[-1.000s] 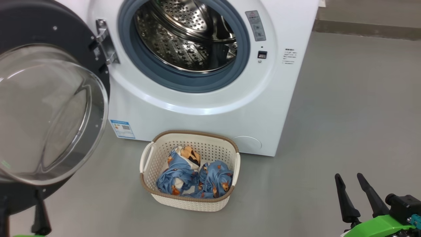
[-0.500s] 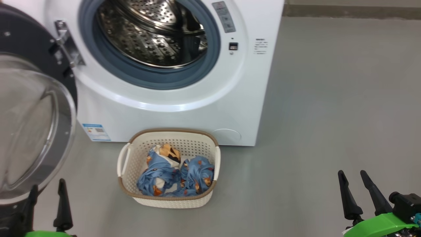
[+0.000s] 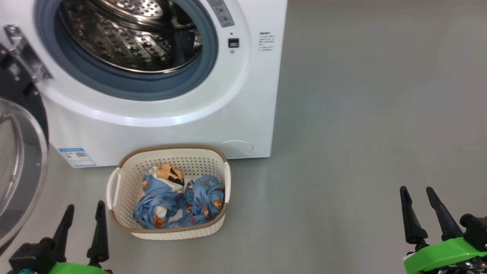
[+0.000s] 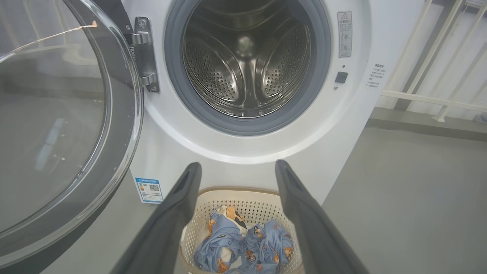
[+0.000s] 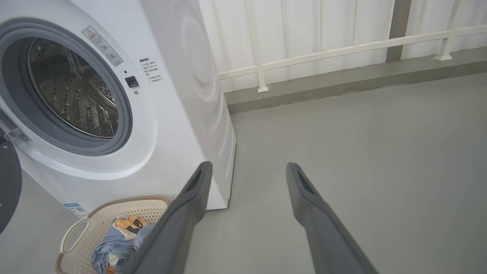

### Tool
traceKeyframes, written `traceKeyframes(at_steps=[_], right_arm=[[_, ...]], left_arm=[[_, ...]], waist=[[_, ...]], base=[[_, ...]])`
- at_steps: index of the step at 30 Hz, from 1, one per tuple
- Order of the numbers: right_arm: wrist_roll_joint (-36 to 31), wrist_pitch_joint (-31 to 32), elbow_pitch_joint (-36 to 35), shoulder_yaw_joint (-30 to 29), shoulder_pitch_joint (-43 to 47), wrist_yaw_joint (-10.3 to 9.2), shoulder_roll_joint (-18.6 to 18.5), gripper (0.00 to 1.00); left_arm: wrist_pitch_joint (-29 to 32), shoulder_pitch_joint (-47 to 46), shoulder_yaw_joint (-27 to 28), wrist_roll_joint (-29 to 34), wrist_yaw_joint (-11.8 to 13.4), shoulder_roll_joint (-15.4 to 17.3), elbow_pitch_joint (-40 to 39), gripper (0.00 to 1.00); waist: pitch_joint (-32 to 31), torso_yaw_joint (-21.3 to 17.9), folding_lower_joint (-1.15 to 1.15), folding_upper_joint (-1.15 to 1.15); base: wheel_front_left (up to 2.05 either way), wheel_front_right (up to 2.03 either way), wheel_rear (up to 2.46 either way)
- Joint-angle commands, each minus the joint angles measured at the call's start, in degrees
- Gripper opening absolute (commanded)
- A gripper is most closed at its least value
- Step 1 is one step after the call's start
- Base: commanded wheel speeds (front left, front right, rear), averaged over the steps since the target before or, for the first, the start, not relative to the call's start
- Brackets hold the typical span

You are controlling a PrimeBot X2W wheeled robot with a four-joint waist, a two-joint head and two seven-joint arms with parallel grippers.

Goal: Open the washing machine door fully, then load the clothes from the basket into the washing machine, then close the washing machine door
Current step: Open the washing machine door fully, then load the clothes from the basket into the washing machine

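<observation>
Left claw (image 3: 85, 206) wide, empty; basket (image 3: 175, 233) just right of it, clothes (image 3: 179, 201) inside. Right claw (image 3: 416, 189) wide, well apart.

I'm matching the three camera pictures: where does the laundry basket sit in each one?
Head view: basket lower left of centre, before the washing machine.
Left wrist view: basket bottom centre, framed by the left end effector.
Right wrist view: basket bottom left corner.
Shared landmark: blue label sticker, left of the basket.
</observation>
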Motion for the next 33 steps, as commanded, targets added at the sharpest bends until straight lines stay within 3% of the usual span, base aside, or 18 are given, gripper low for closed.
traceKeyframes(at_steps=[1, 23, 33], right_arm=[[0.0, -0.7, -1.5, 0.8, -1.7, 0.09, -0.9, 1.0], [-0.2, -0.7, -1.4, 0.6, -1.7, 0.09, -0.2, 1.0], [-0.2, -0.7, -1.4, 1.0, -1.7, 0.09, -0.1, 1.0]], left_arm=[[-0.3, -1.8, 1.4, -0.4, -0.1, 1.4, -1.9, 1.0], [-0.3, -1.1, -0.9, -2.5, -0.1, 2.4, -2.6, 1.0], [-0.3, -1.2, -1.7, -2.9, -0.1, 3.1, -2.9, 1.0]], waist=[[0.6, -1.1, 0.0, 0.0], [0.5, -2.5, 0.0, 0.0], [0.7, -2.3, 0.0, 0.0]], base=[[0.0, 0.0, 0.0], [0.0, -0.02, 0.01], [0.56, -1.47, 0.91]])
